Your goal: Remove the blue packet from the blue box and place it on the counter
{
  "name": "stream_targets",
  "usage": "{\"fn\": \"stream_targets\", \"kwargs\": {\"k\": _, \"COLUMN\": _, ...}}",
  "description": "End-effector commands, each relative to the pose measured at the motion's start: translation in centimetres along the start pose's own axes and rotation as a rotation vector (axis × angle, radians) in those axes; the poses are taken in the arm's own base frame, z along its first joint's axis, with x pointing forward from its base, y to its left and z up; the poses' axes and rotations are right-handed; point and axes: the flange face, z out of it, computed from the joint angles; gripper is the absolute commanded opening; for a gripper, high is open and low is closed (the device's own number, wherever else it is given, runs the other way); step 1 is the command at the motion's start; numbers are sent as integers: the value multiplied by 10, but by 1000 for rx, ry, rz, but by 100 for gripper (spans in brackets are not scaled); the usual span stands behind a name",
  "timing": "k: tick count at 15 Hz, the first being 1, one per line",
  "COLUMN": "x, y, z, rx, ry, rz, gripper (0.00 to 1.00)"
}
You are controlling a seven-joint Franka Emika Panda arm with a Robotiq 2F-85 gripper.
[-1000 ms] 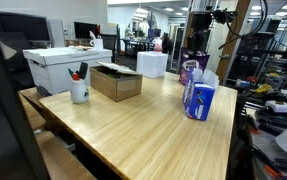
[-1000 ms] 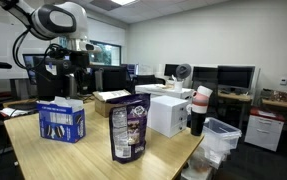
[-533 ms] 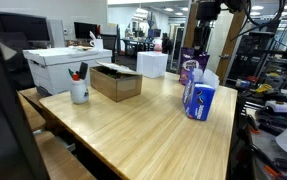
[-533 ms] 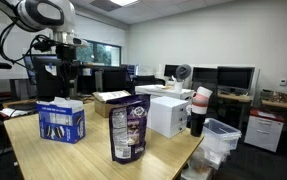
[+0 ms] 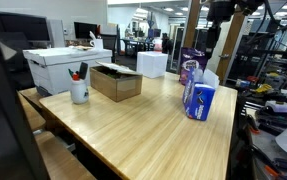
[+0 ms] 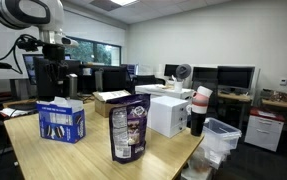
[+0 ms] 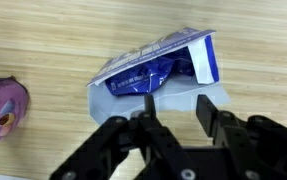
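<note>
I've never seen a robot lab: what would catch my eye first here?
The tall blue cardboard carton stands near the edge of the light-wood tabletop; the wrist view shows it open, with a glossy blue packet inside. The black end effector hangs open above it, and a purple snack bag stands close by.

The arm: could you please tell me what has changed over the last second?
The arm swung leftward in an exterior view, bringing the gripper over the open blue box. Its fingers are open, holding nothing. The blue box and purple bag did not move.
</note>
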Motion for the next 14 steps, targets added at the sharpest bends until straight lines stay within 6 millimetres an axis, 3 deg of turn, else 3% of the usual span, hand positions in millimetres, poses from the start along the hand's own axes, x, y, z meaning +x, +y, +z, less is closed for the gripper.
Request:
{"fn": "stream_targets", "kwargs": {"k": 1, "x": -23, "y": -10, "z": 18, "rx": 33, "ry": -11, "rz": -81, "gripper": 63}}
{"fn": "stream_targets", "kwargs": {"k": 4, "x": -28, "y": -22, "z": 52, "rx": 18, "ry": -77, "rz": -165, "gripper": 62}}
{"fn": "stream_targets", "kwargs": {"k": 8, "x": -19, "y": -27, "z": 62, "rx": -5, "ry": -69, "rz": -228, "gripper": 50}}
{"fn": "stream_targets", "kwargs": {"k": 9, "x": -14, "y": -26, "z": 64, "rx": -10, "ry": -63, "rz": -232, "gripper": 43}}
{"fn": "stream_targets", "kwargs": {"k": 11, "x": -7, "y": -23, "z": 73, "rx": -10, "ry": -61, "rz": -230, "gripper": 44}}
{"fn": "stream_targets", "kwargs": {"k": 14, "x": -5, "y": -22, "z": 83, "rx": -8, "ry": -74, "rz": -226, "gripper": 54}}
